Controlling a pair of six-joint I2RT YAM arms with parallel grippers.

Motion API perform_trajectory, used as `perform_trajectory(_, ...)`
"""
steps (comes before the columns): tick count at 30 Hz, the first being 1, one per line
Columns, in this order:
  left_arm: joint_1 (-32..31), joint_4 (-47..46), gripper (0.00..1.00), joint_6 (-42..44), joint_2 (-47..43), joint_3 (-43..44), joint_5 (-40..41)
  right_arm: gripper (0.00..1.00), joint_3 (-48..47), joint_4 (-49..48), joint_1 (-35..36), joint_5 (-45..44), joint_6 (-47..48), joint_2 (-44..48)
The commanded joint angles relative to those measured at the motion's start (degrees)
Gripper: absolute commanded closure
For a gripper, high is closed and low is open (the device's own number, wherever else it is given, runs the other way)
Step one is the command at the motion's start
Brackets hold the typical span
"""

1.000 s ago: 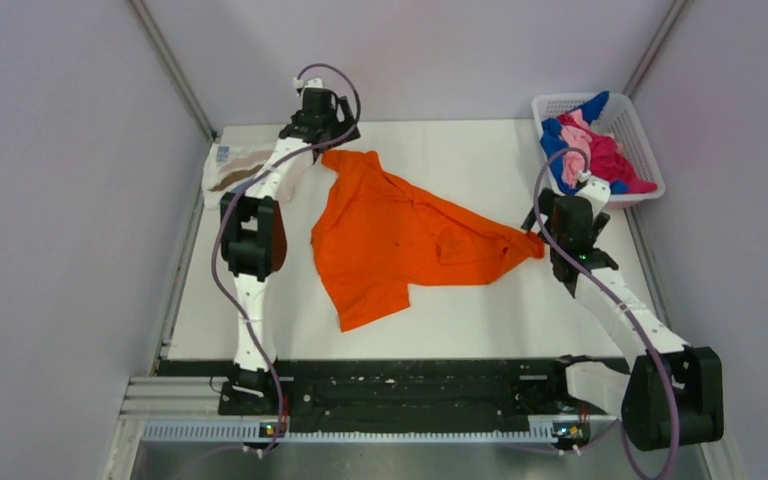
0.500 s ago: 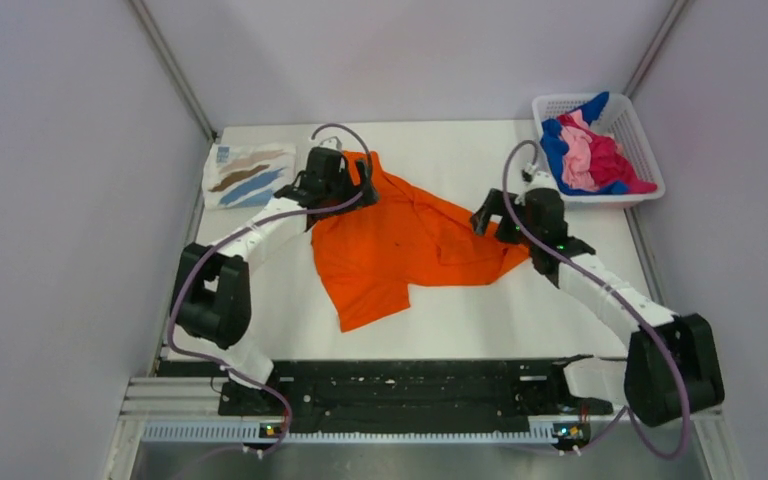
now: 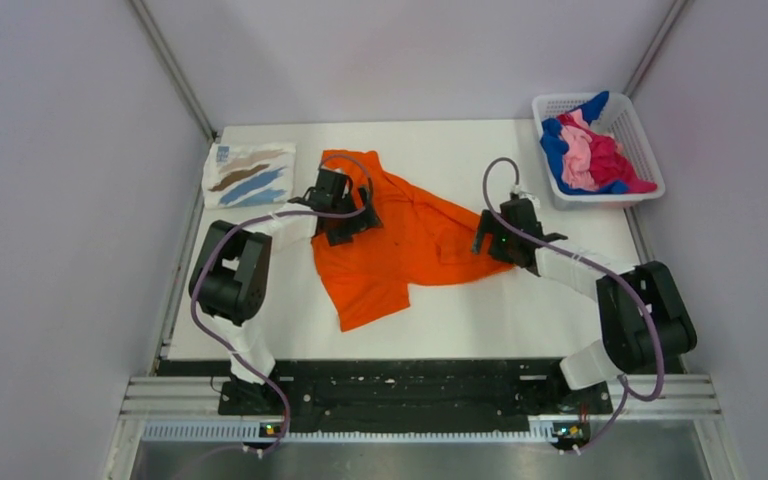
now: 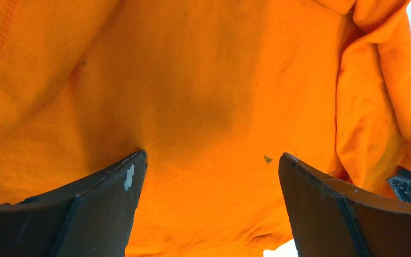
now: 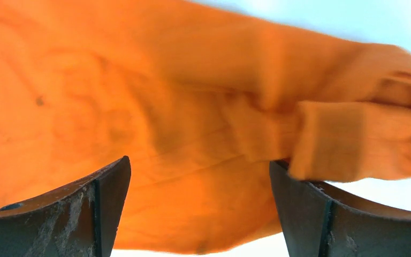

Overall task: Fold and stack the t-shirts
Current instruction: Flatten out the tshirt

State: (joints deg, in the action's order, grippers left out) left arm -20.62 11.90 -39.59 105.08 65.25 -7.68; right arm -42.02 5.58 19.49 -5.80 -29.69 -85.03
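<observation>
**Overhead and wrist views, orange t-shirt between both arms.** From above, the fingertips of the left tool [image 3: 348,218] and the right tool [image 3: 484,240] are hard to make out, being dark and low against the cloth. Each wrist camera sees little beyond its own fingers except fabric, and the garment's outline is cut off at the frame edges.

In the left wrist view the dark, wedge-shaped fingers [image 4: 101,209] stand wide apart and released, with nothing pinched between them. In the right wrist view the fingers [image 5: 321,214] are likewise spread and grasp nothing. A folded band of cloth lies at one fingertip, but whether it touches cannot be told.

The orange t-shirt [image 3: 400,245] lies crumpled at the centre of the white worktop [image 3: 440,140]. It is a soft matte knit with a stitched seam, and a ridge of folds runs toward the right tool.

A folded white t-shirt with brown and blue streaks [image 3: 250,175] lies flat at the far left corner.

The white lattice basket [image 3: 644,150], at the far right corner, holds a heap of blue [image 3: 555,135], pink [image 3: 578,155] and magenta [image 3: 615,160] t-shirts, with blue cloth draped over its rim.
</observation>
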Motion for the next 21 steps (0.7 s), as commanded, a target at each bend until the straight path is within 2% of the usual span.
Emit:
perform_trajectory(1,1.9,-0.4,0.01,-1.4,1.6,-1.3,1.8,0.01,3.0,4.2,-3.4,-10.0,-5.1,3.1)
perform_trajectory(6,3.8,0.9,0.01,-1.6,2.0,-1.5,2.8,0.01,8.9,15.2,-7.7,-19.1,-13.7,14.5)
perform_trajectory(13,4.5,2.7,0.01,-0.4,0.6,-0.7,6.6,0.01,12.2,22.2,-9.1,-21.4,-16.9,30.6)
perform_trajectory(16,4.9,2.9,0.01,-0.5,1.2,0.1,6.5,0.01,12.2,20.3,-9.2,-19.2,-13.9,34.5)
perform_trajectory(21,5.1,3.9,0.01,0.3,2.7,3.3,6.1,0.01,13.8,9.6,-9.2,-7.3,-6.9,35.7)
